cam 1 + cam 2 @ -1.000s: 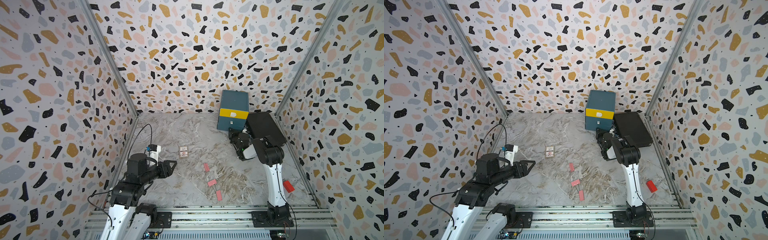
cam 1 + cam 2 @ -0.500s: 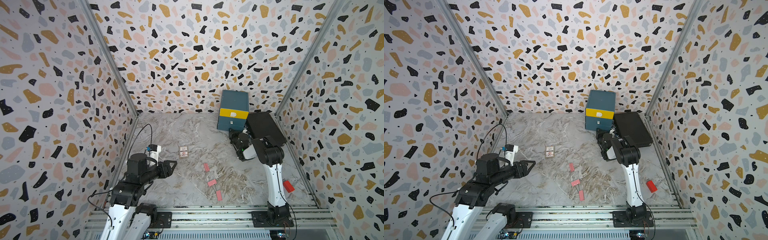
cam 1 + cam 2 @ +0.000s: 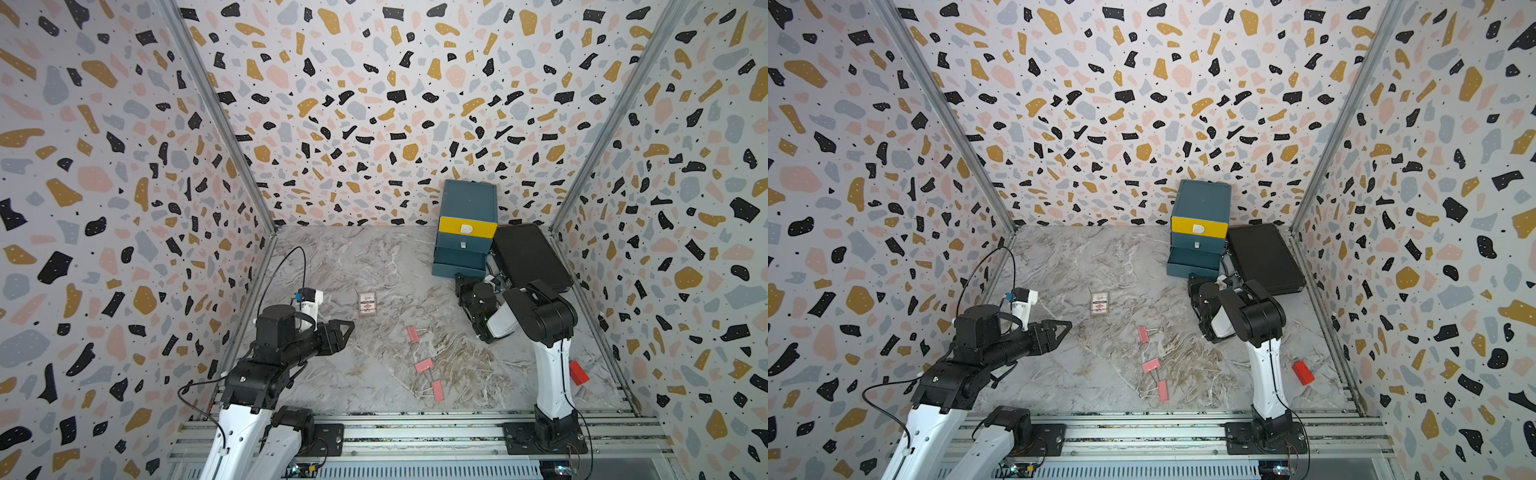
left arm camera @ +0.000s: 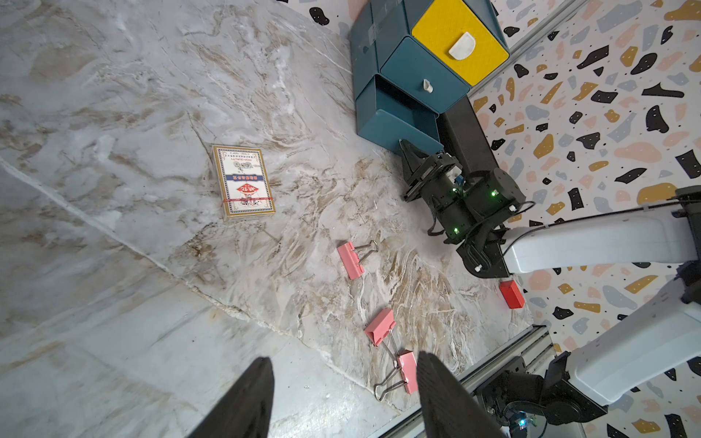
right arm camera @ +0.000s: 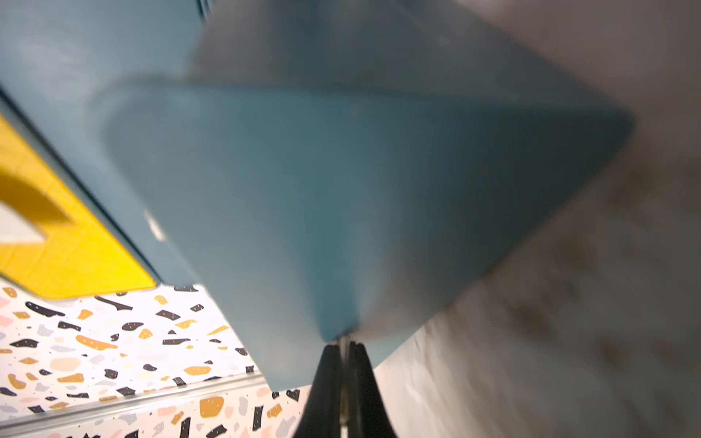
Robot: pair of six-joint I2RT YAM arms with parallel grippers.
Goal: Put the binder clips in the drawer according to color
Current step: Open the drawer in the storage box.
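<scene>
We see three pink binder clips of folded metal with thin silver wire handles. They lie on the marble table between the arms, well apart from the drawer cabinet. The far clip lies lengthwise front to back, wires pointing toward the right arm's side. The middle clip lies crosswise, and its wires run toward the front rail and reach the near clip. That clip's wires point toward the left arm's side.

The cabinet is teal with a yellow top front and stands at the back wall beside a black case, fronts facing the rail. Its lowest drawer sticks out. The right gripper is clenched on that drawer's thin pale tab. The left gripper hangs above the table, fingers spread, empty.
</scene>
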